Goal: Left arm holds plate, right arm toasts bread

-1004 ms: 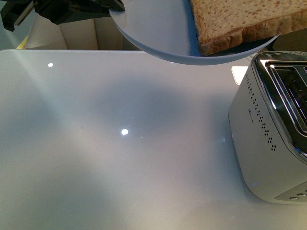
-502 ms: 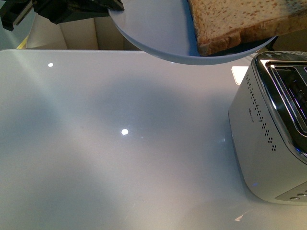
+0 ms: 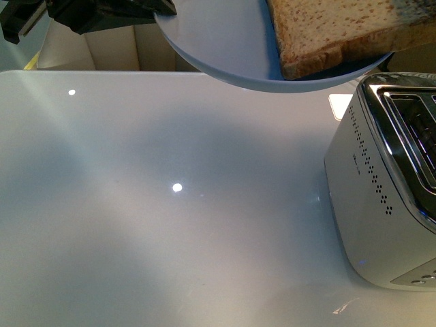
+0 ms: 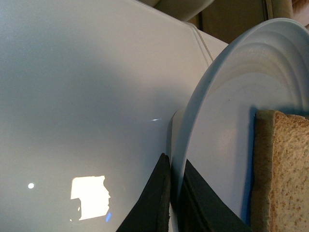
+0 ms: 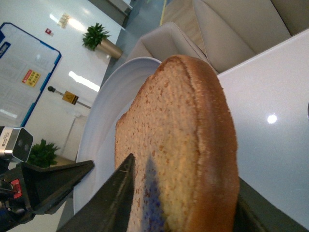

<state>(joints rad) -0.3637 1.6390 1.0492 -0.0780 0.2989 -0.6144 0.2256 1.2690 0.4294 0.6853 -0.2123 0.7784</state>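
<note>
1. Front view
   - The left gripper (image 3: 102, 12) sits at the top-left edge of the frame, with its black jaws closed on the rim of the plate (image 3: 218, 48).
   - The plate is held in the air above the far part of the white glossy table (image 3: 170, 225), tilted so that its upper side faces the camera.
   - The bread (image 3: 334, 30) lies on the plate's right half, and its crust corner reaches the lower rim.
   - A silver toaster (image 3: 381, 197) stands on the table at the right, just below the plate's edge, with its slots facing up.
2. Left wrist view
   - Both wedge-shaped jaws of the left gripper (image 4: 175, 166) are clenched on the plate (image 4: 227, 111), one on each face of the rim.
   - The bread (image 4: 280, 174) rests against the plate's inner surface, clear of the jaws.
3. Right wrist view
   - The right gripper (image 5: 186, 169) straddles the bread (image 5: 178, 121). One black jaw sits by the crumb face and the other sits behind the crust, but the slice is not grasped yet.
   - The slice lies on the plate (image 5: 108, 111).
   - The left gripper (image 5: 48, 186) shows at the plate's far rim
</note>
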